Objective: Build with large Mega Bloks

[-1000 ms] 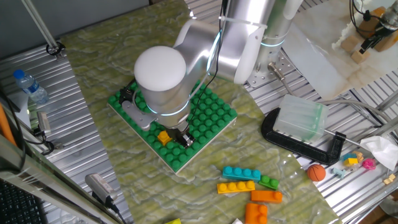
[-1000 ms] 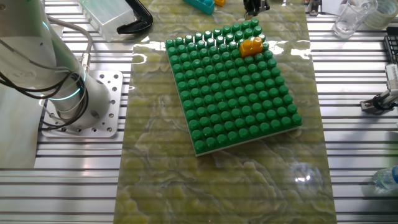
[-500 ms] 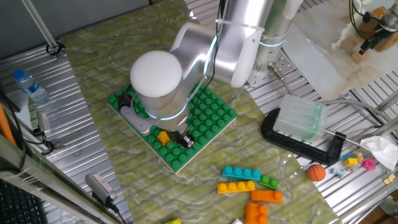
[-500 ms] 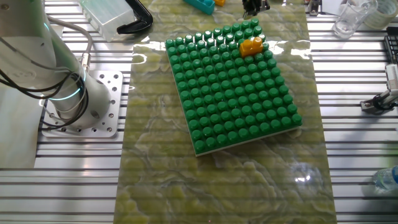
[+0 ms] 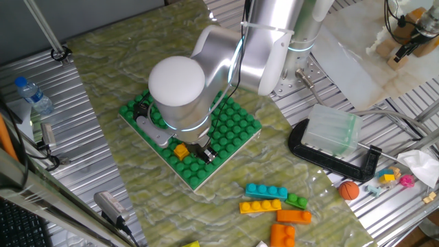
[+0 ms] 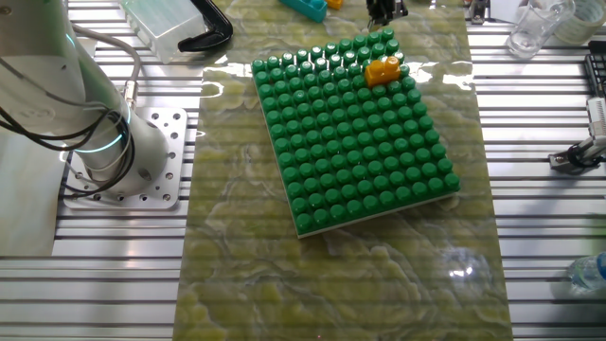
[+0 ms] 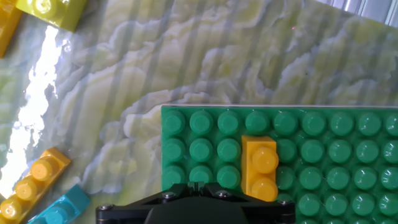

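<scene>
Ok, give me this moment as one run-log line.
gripper: above baseplate edge, state unclear | yellow block: seated on green baseplate, near its edge | loose blocks: on mat, untouched

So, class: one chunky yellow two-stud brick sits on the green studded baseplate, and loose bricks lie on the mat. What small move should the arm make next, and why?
Probably move the gripper away from the yellow two-stud brick, which already sits seated near the green studded baseplate's edge, then head toward the loose cyan brick.
</scene>
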### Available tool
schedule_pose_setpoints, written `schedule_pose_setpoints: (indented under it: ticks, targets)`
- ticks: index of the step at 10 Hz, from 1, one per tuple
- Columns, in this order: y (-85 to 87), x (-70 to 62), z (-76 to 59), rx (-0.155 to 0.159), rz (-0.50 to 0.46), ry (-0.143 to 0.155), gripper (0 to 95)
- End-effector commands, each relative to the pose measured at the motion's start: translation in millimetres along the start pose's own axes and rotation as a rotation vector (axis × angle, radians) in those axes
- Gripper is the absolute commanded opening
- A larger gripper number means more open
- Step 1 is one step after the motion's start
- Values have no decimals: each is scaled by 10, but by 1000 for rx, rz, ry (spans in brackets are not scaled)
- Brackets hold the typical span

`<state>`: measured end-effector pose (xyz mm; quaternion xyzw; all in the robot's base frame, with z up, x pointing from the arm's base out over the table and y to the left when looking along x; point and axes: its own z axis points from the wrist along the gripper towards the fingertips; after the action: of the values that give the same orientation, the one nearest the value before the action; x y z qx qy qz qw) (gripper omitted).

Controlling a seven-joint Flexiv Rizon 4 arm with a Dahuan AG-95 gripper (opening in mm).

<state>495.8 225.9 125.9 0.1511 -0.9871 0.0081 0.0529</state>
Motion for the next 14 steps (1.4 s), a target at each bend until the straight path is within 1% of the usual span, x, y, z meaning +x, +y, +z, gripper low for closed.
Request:
schedule_pose_setpoints:
  ticks: [1, 10, 14]
  targets:
    - [-5, 6, 7, 3, 1, 1, 0]
    - [-9, 7, 37, 4, -4, 0, 0]
    - [-8, 15, 72, 5, -4, -1, 0]
